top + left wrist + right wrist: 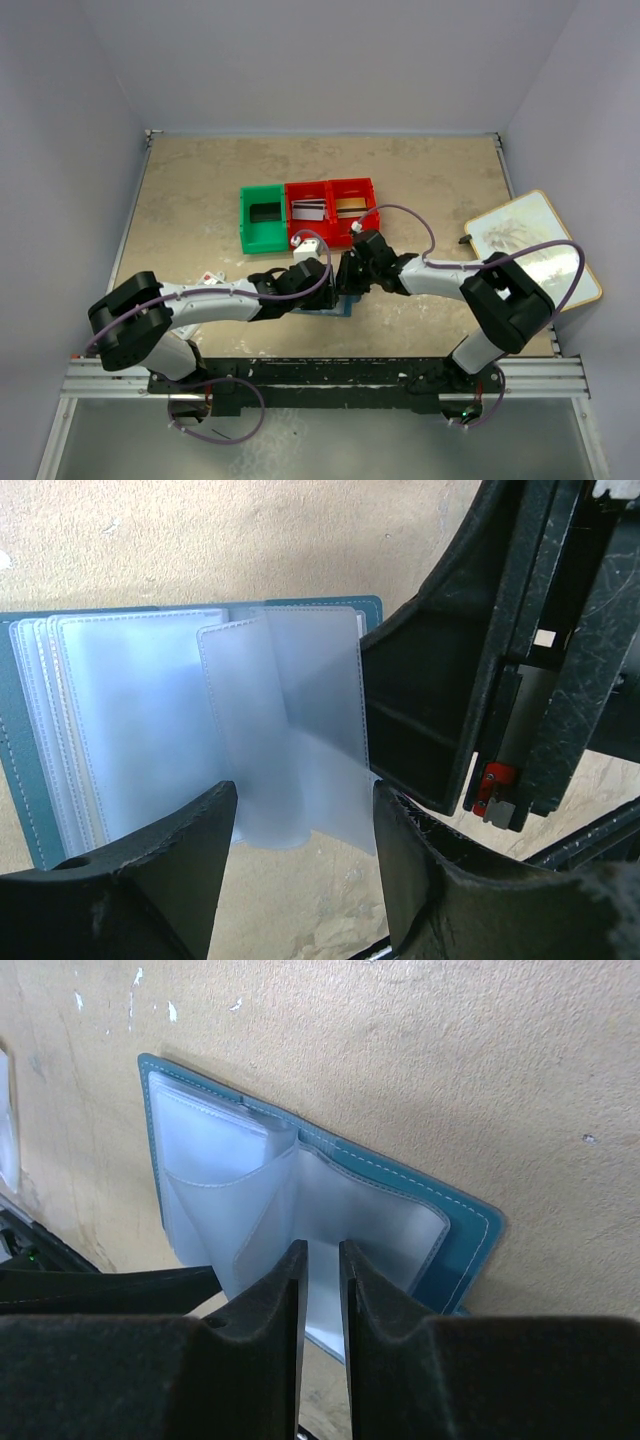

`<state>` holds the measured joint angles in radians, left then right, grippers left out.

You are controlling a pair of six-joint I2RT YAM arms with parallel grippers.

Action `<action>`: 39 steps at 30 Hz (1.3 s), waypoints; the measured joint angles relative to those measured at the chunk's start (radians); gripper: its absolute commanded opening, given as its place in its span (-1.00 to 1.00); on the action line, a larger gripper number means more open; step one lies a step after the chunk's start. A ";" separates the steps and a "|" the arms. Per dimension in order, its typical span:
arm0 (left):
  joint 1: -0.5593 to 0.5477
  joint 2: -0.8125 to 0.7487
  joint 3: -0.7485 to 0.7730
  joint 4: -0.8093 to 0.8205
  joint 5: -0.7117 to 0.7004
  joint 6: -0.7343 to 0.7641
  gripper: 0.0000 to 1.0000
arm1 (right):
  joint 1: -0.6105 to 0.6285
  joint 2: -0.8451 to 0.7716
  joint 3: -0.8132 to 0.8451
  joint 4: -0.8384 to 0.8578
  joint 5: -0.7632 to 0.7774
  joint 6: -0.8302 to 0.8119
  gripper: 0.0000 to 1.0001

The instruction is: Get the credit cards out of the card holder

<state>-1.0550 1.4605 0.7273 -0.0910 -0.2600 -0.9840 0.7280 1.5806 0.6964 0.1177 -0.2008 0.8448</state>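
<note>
Left gripper [300, 798] spread, straddling a clear sleeve [280, 710]; right gripper [322, 1260] almost closed at the sleeves, grip unclear; card holder [465, 1230] lies open flat by desk [190, 190] near edge, middle; pin cover, fan sleeves slowly.

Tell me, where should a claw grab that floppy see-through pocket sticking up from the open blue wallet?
Probably by its free stitched edge. The lifted pocket bows up off the flat stack inside the card holder, so that edge has room on both faces. Come from above, one finger each side, where the open left claw hangs.
</note>
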 measured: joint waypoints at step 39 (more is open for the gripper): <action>0.000 0.068 -0.006 0.179 0.150 0.010 0.10 | -0.033 -0.242 0.053 -0.131 0.112 0.032 -0.44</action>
<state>-1.0550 1.5288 0.7208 0.0875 -0.1097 -0.9737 0.6952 1.3388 0.7494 -0.0132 -0.0891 0.8772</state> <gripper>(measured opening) 0.554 0.306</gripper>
